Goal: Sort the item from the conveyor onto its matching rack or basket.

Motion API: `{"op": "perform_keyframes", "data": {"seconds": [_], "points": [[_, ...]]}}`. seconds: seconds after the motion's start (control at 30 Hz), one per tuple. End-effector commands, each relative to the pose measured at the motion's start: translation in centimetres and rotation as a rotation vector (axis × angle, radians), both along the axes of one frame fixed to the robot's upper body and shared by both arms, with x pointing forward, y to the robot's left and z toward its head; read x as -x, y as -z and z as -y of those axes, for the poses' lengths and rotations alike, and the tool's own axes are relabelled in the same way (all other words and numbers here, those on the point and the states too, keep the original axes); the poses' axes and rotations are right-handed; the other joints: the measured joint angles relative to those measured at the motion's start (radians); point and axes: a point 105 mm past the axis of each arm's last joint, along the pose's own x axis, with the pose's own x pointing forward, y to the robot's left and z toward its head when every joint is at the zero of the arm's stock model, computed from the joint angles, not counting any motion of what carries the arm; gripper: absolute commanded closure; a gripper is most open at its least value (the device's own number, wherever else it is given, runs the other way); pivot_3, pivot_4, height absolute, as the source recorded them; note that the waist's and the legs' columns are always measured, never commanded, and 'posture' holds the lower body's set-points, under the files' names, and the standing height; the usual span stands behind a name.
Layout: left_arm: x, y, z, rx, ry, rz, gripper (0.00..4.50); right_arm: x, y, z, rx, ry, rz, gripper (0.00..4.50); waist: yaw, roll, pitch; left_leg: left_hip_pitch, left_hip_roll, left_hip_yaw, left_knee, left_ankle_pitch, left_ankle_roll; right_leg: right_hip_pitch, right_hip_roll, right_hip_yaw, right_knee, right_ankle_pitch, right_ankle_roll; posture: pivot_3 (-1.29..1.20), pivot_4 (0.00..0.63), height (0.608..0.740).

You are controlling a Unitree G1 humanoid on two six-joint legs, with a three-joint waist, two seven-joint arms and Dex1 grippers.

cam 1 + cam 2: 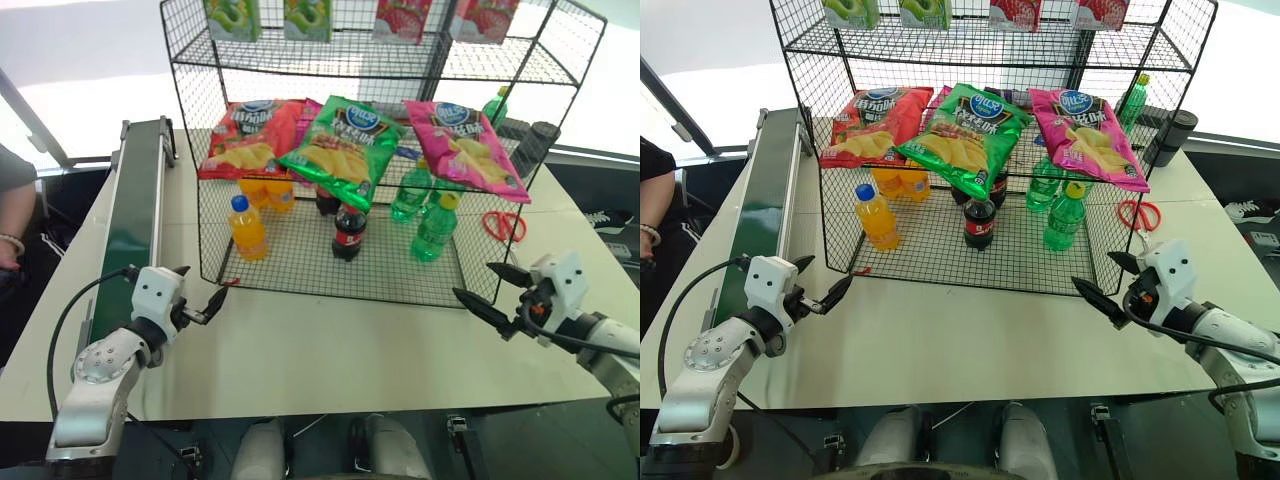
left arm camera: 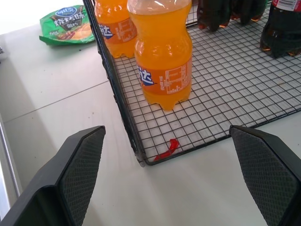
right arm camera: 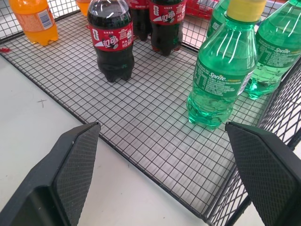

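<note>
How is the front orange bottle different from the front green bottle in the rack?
The orange bottle has a blue cap and stands at the rack's left side; the green bottle has a yellow cap and stands at the right. The orange drink is opaque, the green bottle see-through. Both stand upright on the bottom tier, near its front edge.

Your left gripper point(image 1: 208, 303) sits lower left of the frame, jaws wide apart and empty, pointing right. Your right gripper point(image 1: 490, 289) sits lower right, jaws equally spread and empty, pointing left. Both forearms come in from the bottom corners.
</note>
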Motion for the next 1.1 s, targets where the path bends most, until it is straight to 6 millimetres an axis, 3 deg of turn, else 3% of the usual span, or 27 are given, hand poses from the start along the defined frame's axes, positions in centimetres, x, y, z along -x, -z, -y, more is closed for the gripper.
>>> {"op": "perform_keyframes", "data": {"seconds": [0.03,1.1], "points": [[0.2,-0.7,0.5,-0.016,0.016,0.032,0.00,-0.1,-0.5,0.1,0.004,0.000,0.042,0.07,0.000,0.000,0.000,0.000,0.000,0.000,0.000,0.000,0.000,0.000,0.000,0.000,0.000,0.000,0.000,0.00,0.150,0.736],[-0.3,-1.1,0.8,-0.021,0.008,0.057,0.00,-1.3,-0.5,-0.9,-0.003,-0.007,0.062,0.07,0.000,0.000,0.000,0.000,0.000,0.000,0.000,0.000,0.000,0.000,0.000,0.000,0.000,0.000,0.000,0.00,0.150,0.736]]}}
